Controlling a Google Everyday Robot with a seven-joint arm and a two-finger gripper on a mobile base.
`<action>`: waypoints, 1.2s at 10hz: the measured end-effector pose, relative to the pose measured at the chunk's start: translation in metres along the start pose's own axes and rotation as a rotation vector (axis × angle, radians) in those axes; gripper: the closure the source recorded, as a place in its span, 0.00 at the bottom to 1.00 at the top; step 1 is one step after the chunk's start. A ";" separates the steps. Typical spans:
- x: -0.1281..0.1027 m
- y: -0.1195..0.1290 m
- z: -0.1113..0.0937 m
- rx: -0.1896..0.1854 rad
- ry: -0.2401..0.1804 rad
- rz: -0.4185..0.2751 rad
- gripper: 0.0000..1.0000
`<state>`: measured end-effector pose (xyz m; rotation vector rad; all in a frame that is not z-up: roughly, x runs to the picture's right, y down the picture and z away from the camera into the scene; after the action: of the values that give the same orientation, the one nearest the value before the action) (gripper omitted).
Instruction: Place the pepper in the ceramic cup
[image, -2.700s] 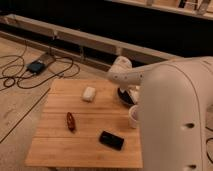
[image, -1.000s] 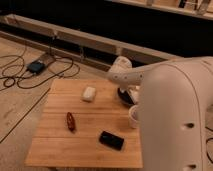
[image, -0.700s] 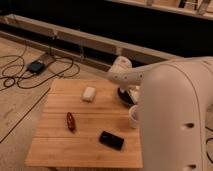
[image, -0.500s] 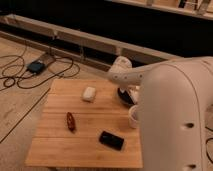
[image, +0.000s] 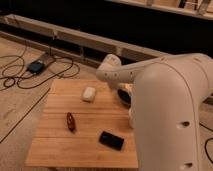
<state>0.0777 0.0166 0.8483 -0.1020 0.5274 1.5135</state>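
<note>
**Pepper on the table, cup half hidden**

I am looking at a wooden table from far away. The pepper lies flat on the left part of the table. It is dark red and shiny. Nothing is touching it.

The ceramic cup is at the right edge of the table, well apart from the pepper. The big white arm covers most of it, so I see only a thin bit of white.

A black phone lies near the front, between the pepper and the cup. A small white case sits near the back. A dark bowl peeks out behind the arm, just past the cup.

I can see only part of the gripper. The rest is hidden behind the arm. Its jaws are spread wide, and the pepper is not in them.

Wires lie on the floor to the left.
</note>
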 end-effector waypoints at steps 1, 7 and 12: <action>0.005 0.016 -0.013 -0.029 0.004 -0.010 0.36; 0.052 0.095 -0.055 -0.188 0.052 -0.079 0.36; 0.091 0.156 -0.067 -0.300 0.073 -0.194 0.36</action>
<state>-0.0937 0.0868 0.7937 -0.4308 0.3349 1.3930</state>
